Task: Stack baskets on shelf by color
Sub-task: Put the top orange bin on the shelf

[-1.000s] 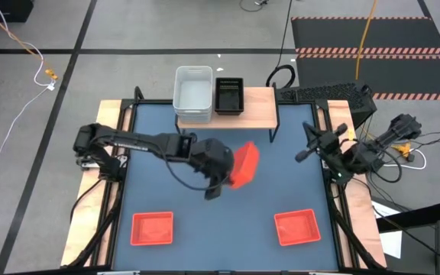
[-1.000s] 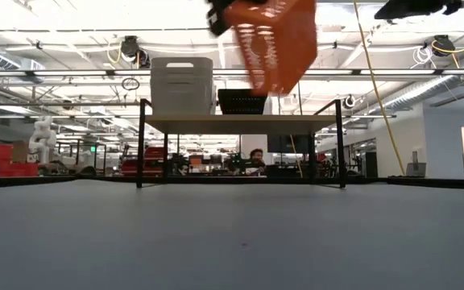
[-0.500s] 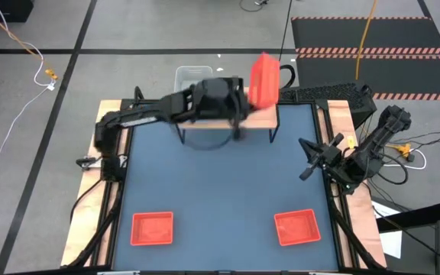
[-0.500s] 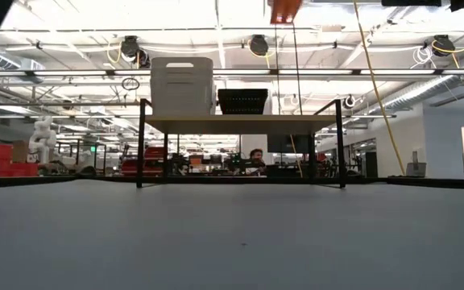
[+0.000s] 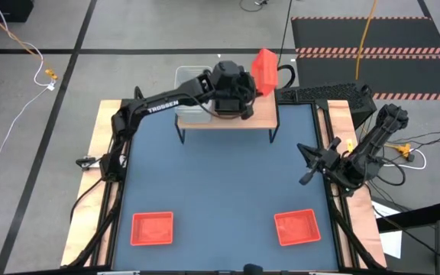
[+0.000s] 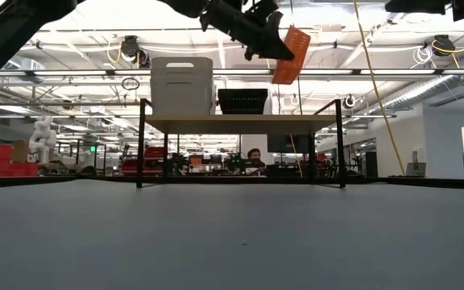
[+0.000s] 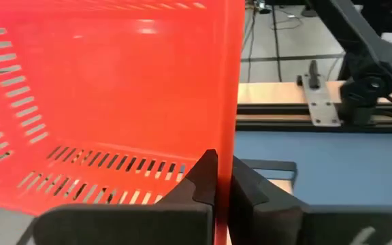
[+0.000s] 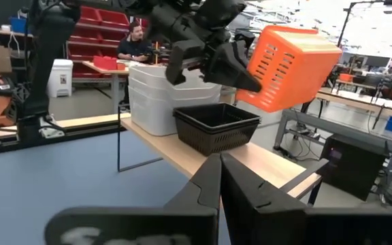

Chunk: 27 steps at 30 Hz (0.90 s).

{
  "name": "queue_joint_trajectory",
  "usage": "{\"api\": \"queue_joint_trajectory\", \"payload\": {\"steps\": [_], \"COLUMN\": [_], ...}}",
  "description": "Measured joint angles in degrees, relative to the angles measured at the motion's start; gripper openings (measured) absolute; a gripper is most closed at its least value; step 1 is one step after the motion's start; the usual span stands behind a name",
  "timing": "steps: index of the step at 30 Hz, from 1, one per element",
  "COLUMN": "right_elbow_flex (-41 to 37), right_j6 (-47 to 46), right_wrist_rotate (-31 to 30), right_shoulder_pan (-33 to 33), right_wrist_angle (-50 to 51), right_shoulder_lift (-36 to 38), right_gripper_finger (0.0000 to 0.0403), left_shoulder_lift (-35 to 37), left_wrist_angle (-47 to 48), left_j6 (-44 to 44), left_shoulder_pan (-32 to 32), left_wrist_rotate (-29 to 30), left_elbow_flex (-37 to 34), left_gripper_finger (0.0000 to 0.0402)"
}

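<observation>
My left gripper (image 5: 252,85) reaches over the shelf (image 5: 260,116) at the table's far side. It is shut on a red basket (image 5: 266,69), which it holds in the air above the shelf's right end (image 6: 292,55). On the shelf stand stacked white baskets (image 6: 181,84) at the left and a black basket (image 6: 242,101) in the middle. Two more red baskets (image 5: 152,228) (image 5: 295,227) lie on the table near its front edge. My right gripper (image 5: 305,164) hovers shut at the table's right edge, touching nothing. My left gripper pinches one side wall of the red basket near its rim (image 7: 226,139), with one finger (image 7: 206,180) on each face of the wall. The fingers come from the table's left, slanting slightly down. The basket is tipped on its side, clear of the shelf (image 8: 291,64).
The shelf's right third (image 8: 264,163) shows bare wood beside the black basket (image 8: 216,126). A wooden frame (image 5: 98,183) edges the table. Cables and a black computer case lie beyond the far right corner.
My left gripper has carried the red basket from above the table's middle up and toward the far edge, and it now hangs over the shelf's right end. The basket has turned in the hold. My right arm has swung a little toward the near edge.
</observation>
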State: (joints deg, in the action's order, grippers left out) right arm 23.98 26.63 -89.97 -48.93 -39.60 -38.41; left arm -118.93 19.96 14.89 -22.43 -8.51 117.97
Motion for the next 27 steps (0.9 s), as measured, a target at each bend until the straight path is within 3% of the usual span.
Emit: {"api": "queue_joint_trajectory", "payload": {"steps": [7,10,14,19,27], "right_elbow_flex": [-0.4,-0.4,-0.4,-0.4,-0.4], "right_j6": [-3.6,-5.0,-5.4,-5.2,-4.9], "right_wrist_rotate": [0.0,0.0,0.0,0.0,0.0], "right_shoulder_pan": [0.0,-0.3,-1.6,-2.7,-3.0], "right_wrist_angle": [0.0,0.1,0.2,0.0,0.0], "right_shoulder_lift": [0.0,-0.2,-0.3,-0.3,-0.3], "right_gripper_finger": [0.0,0.0,0.0,0.0,0.0], "left_shoulder_lift": [0.0,-0.4,-0.6,-1.3,-4.0], "left_wrist_angle": [1.7,2.6,3.3,4.4,6.8], "left_j6": [1.0,1.9,3.4,3.0,4.5], "left_shoulder_pan": [1.5,2.6,3.7,3.6,4.2], "left_wrist_rotate": [-0.2,2.4,7.9,8.7,9.7], "left_elbow_flex": [-0.1,-0.3,-0.3,-0.3,-0.3], "left_gripper_finger": [0.0006,0.0007,0.003,0.0051,0.0037]}}
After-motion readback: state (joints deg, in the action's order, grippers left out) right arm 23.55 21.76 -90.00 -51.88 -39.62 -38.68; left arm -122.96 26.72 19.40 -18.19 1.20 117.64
